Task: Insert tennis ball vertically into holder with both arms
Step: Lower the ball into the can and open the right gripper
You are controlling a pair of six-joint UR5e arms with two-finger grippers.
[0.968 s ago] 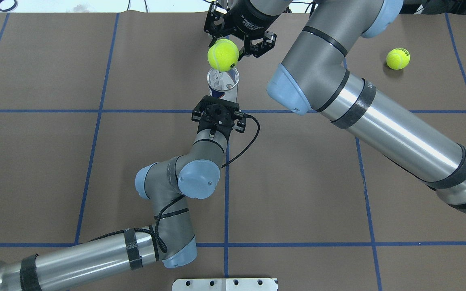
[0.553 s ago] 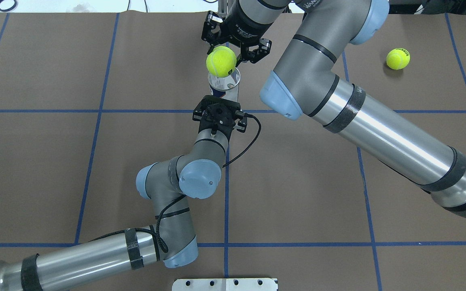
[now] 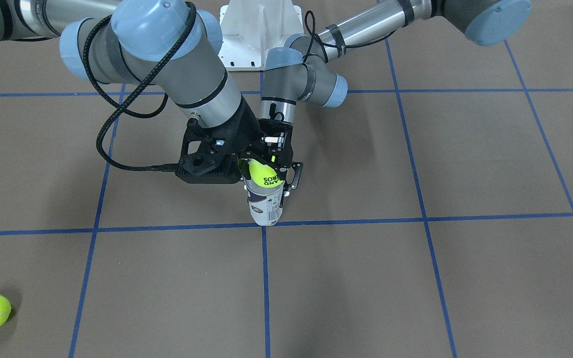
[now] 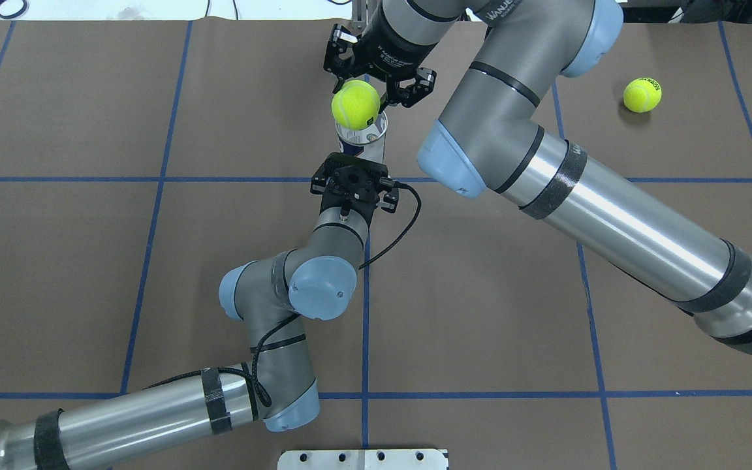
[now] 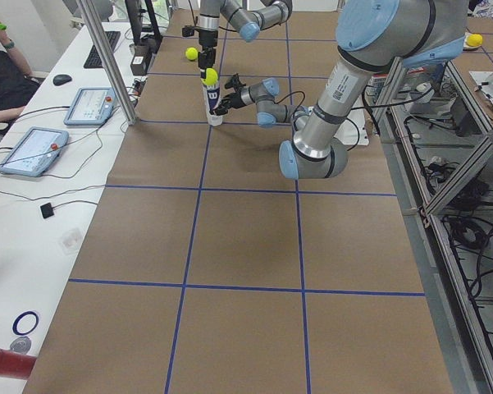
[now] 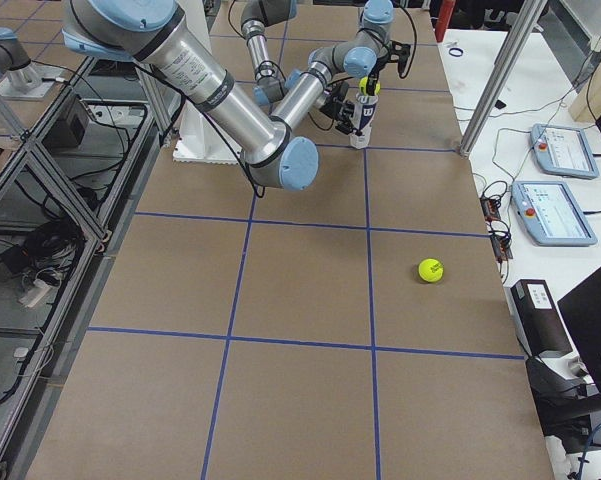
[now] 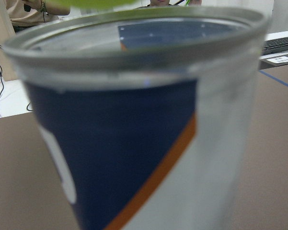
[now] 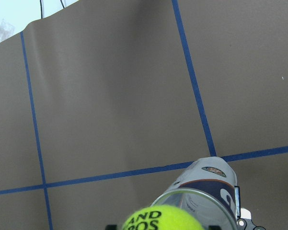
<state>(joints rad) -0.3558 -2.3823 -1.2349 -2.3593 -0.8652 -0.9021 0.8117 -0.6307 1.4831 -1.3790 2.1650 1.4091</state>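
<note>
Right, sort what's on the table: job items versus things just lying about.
Job: holder, upright, gripped by the left gripper; tennis ball in the right gripper, at the holder's mouth.
Lying about: second tennis ball, alone on the table; tablets on the white bench.

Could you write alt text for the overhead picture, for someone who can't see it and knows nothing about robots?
The right gripper holds a yellow tennis ball over the open top of an upright clear can, which the left gripper grips from the near side. A second ball lies alone on the brown table, far right.
</note>
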